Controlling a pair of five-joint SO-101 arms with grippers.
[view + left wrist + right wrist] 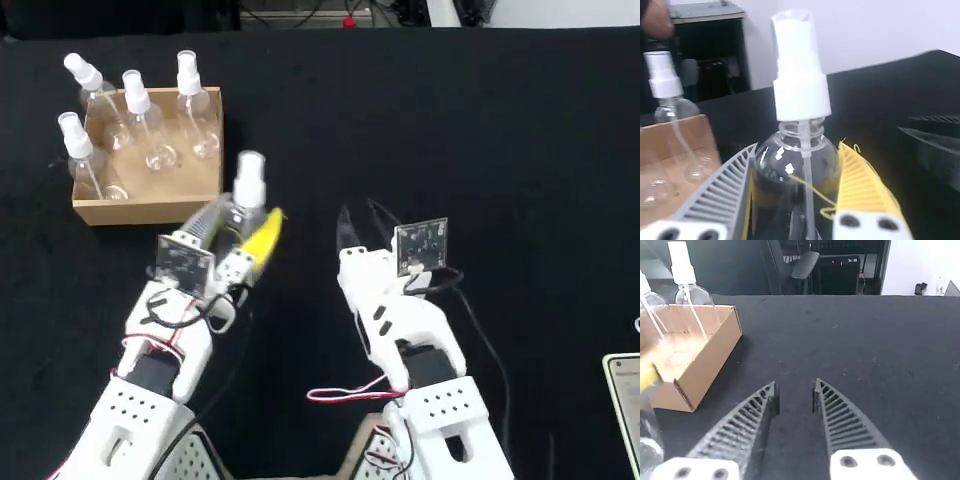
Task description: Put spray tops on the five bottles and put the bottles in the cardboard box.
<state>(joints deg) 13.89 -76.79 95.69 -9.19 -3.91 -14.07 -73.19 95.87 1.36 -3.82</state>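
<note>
Four capped bottles stand in the cardboard box; left claw grips the capped fifth bottle beside it; right claw narrow, empty.

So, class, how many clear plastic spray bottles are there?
5. Four clear spray bottles stand in the brown cardboard box; the fifth bottle sits in the left gripper, just outside it.
</note>
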